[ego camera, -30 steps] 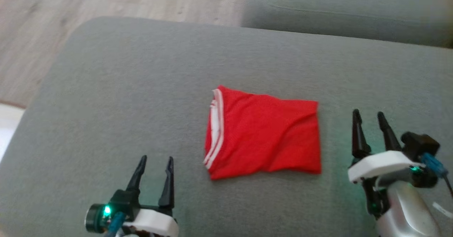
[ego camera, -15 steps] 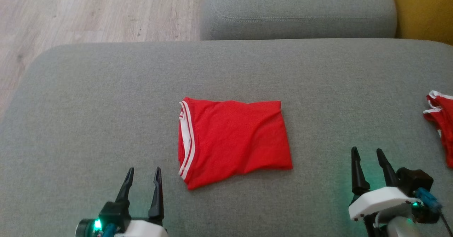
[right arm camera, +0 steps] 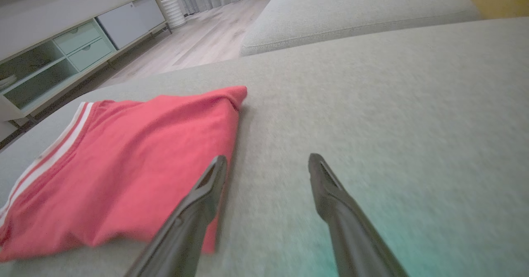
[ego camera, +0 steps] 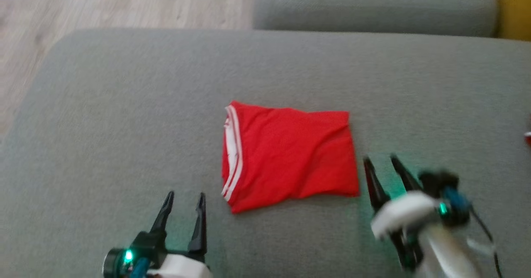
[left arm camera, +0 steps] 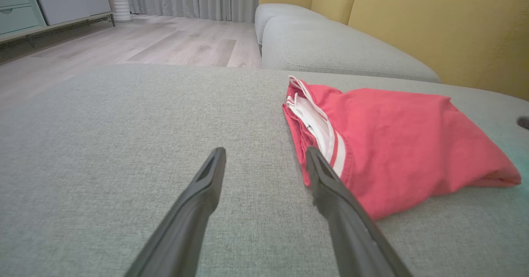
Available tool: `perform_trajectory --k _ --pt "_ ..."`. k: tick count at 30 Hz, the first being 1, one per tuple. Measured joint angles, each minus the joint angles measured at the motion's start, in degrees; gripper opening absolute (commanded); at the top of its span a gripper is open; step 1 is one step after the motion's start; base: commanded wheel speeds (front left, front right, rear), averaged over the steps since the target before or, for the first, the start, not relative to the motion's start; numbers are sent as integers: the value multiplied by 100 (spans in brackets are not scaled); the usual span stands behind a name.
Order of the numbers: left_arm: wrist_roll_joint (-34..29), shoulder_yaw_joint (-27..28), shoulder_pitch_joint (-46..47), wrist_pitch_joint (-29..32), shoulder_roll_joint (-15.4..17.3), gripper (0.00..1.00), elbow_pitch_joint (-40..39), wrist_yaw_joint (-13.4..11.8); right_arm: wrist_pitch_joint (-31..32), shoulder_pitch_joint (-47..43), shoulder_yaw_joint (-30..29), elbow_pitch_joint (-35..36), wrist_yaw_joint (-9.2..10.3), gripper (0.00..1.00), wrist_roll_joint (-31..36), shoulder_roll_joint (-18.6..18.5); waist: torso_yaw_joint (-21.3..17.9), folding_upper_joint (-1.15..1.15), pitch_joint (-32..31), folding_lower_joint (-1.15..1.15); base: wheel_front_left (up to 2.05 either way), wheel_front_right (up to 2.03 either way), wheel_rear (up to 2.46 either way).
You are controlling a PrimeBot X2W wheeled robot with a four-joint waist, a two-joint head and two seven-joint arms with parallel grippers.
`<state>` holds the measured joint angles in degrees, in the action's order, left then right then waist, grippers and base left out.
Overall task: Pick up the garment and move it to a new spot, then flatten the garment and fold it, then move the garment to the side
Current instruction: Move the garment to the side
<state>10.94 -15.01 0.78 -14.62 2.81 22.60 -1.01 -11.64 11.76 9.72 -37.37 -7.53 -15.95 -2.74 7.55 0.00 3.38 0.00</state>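
Note:
A red garment with white stripes along its left edge lies folded into a rectangle in the middle of the grey cushion. My left gripper is open at the lower left, its tips a little left of the garment's near left corner; in the left wrist view the garment sits just right of my open fingers. My right gripper is open, blurred by motion, right beside the garment's right edge. The right wrist view has the garment to the left, its edge beside my left finger.
The cushion is part of a grey sofa with another seat behind it and a yellow backrest. Wooden floor lies beyond the cushion's left edge. A bit of another red cloth peeks in at the right border. A low cabinet stands across the room.
My right gripper has moved left toward the garment's right edge. The head camera has shifted, so the whole picture slid; the garment has not changed shape. Left gripper stays open.

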Motion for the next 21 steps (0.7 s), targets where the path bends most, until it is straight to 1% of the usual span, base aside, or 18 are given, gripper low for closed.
perform_trajectory --k 1,2,5,8,9,10,11,12,13,17,21 --pt "25 -49 48 0 -2 100 -2 0 46 230 79 -62 0 100 -22 -5 61 0 54 1 0 0 0" --pt "25 -49 48 0 -2 100 -2 0 46 230 79 -62 0 100 -22 -5 61 0 54 1 0 0 0" --pt "41 -185 180 0 -2 100 -2 -2 136 832 191 -323 0 100 -45 -7 270 0 208 1 0 0 0" --pt "74 -268 225 0 -1 100 25 -2 336 1109 201 -777 0 100 -44 -11 491 0 332 1 0 0 0" --pt "77 -319 244 0 -1 100 36 -1 548 1118 168 -1165 0 100 -14 -12 625 0 397 1 0 0 0" --pt "77 -323 244 0 -1 100 41 -2 565 1114 122 -1288 0 100 4 -11 683 0 425 1 0 0 0" --pt "77 -323 244 0 -1 100 40 -4 568 1139 112 -1336 0 86 40 -24 726 0 450 0 0 0 0" --pt "77 -321 244 0 -1 100 37 -15 568 1193 118 -1377 0 16 49 -34 750 0 477 -1 0 0 0" --pt "77 -312 243 0 -1 100 36 -37 558 1252 156 -1399 0 0 16 -42 747 0 501 -1 0 0 0" --pt "65 -216 246 0 -1 100 35 -41 279 1342 369 -1488 0 0 -129 -26 548 0 520 0 0 0 0" --pt "25 -120 246 0 0 100 35 1 76 1321 593 -1551 -1 0 -275 10 103 0 474 0 0 0 0"
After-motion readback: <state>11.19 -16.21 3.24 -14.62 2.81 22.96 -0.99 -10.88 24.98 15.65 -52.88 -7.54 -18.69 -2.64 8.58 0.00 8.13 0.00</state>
